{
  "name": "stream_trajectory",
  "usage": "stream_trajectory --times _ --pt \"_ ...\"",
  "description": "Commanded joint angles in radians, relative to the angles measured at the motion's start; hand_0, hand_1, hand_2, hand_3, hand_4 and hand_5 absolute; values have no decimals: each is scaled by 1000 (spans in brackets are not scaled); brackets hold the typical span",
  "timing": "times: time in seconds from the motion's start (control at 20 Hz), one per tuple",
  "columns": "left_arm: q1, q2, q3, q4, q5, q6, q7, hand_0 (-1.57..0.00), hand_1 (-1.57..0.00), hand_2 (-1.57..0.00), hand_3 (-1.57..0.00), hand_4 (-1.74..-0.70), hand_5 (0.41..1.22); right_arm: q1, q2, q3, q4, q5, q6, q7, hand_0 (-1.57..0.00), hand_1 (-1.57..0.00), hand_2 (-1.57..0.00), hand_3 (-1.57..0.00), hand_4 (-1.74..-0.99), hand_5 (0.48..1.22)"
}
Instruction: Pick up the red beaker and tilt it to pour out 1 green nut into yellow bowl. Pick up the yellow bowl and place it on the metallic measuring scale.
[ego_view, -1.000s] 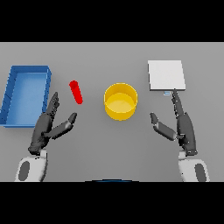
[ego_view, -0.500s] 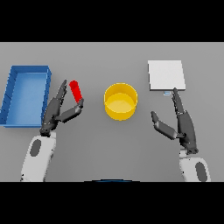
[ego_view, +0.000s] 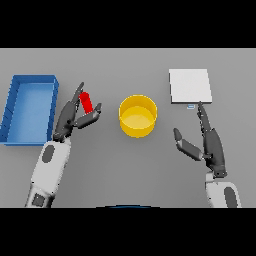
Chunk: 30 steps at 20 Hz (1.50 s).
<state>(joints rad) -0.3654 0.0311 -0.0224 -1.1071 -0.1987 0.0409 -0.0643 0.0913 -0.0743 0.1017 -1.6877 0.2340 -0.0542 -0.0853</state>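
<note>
Left robot hand (ego_view: 75, 116) was spread wide around the beaker (ego_view: 86, 102), not gripping; right robot hand (ego_view: 207, 142) lay open beside the scale (ego_view: 190, 86).

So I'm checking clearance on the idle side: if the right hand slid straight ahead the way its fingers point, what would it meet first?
The right hand points up-view at the metallic measuring scale; that would likely come first, though height above the table is unclear.
</note>
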Motion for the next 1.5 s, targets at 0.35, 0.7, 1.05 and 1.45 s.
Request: stream_trajectory --times 0.35,0.7,1.05,1.45 --pt "-110 -9 45 136 23 1 -56 1 1 1 1 -1329 695 1 3 0 -3 -4 0 8 1 1 1 1 -1264 640" --pt "-156 -36 94 213 46 53 -77 -662 -699 -733 -724 -1500 941 -2 3 -3 -5 3 -10 6 1 1 1 1 -1255 644" --pt "-175 -43 61 245 7 63 -89 -1380 -1388 -1395 -1326 -1505 1162 6 3 -3 -18 -6 -3 13 1 1 1 1 -1257 645" --pt "-165 -44 53 116 68 113 -85 -1539 -1540 -1542 -1530 -1701 1114 12 0 0 -9 6 -6 -12 1 1 1 1 -1259 649"
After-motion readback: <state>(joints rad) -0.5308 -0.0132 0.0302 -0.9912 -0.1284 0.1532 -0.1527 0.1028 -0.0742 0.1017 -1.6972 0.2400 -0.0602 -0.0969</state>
